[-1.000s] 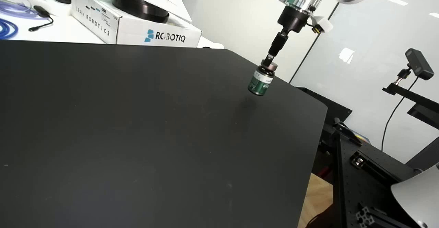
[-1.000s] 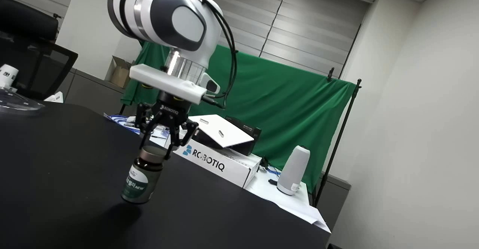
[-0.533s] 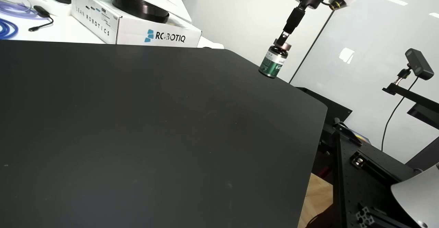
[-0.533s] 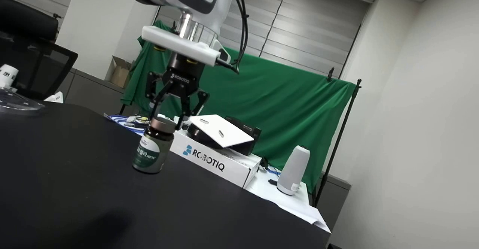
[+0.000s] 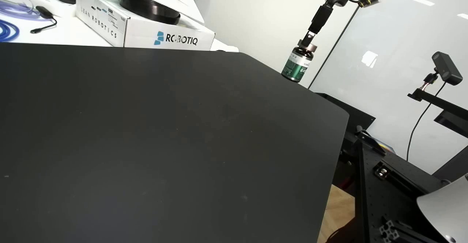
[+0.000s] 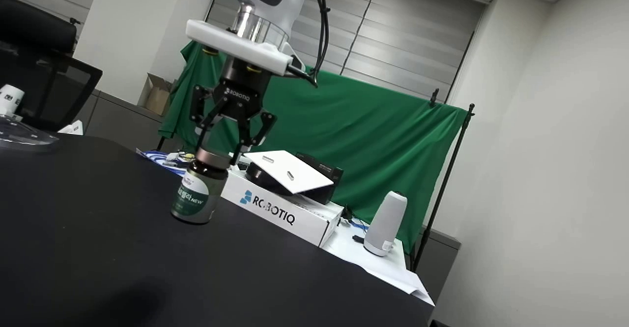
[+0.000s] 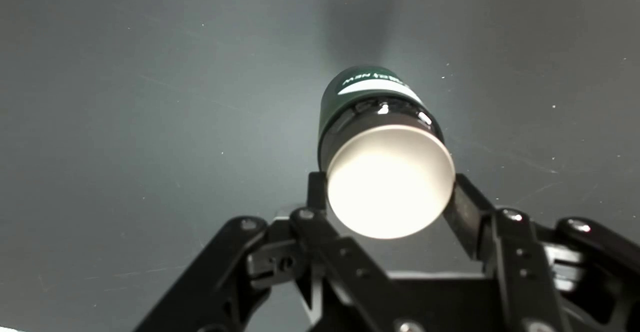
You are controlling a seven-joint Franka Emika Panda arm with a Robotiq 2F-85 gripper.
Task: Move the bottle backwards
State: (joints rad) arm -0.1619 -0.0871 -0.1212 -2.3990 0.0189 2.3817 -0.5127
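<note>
The bottle shows in both exterior views (image 5: 296, 67) (image 6: 193, 194) as a small dark-green bottle with a pale label band and a brownish, metallic-looking cap. My gripper (image 5: 308, 42) (image 6: 216, 156) is shut on its cap, one finger on each side, and the bottle hangs below the fingers. It is lifted off the black table (image 5: 164, 144); its shadow lies apart from it on the table in an exterior view. In the wrist view the gripper (image 7: 387, 190) holds the bottle (image 7: 385, 147) by the cap, whose top is washed out by glare.
A white Robotiq box (image 5: 170, 38) (image 6: 272, 214) stands beyond the table edge with a black round object and a white panel on it. A white rounded device (image 6: 385, 223) stands nearby. A clear round object (image 6: 24, 137) lies at the table's far left in an exterior view.
The gripper has risen with the bottle in it, lifting it higher above the table. In an exterior view it has also shifted right, towards the table edge. Movement over the last half second is small.
</note>
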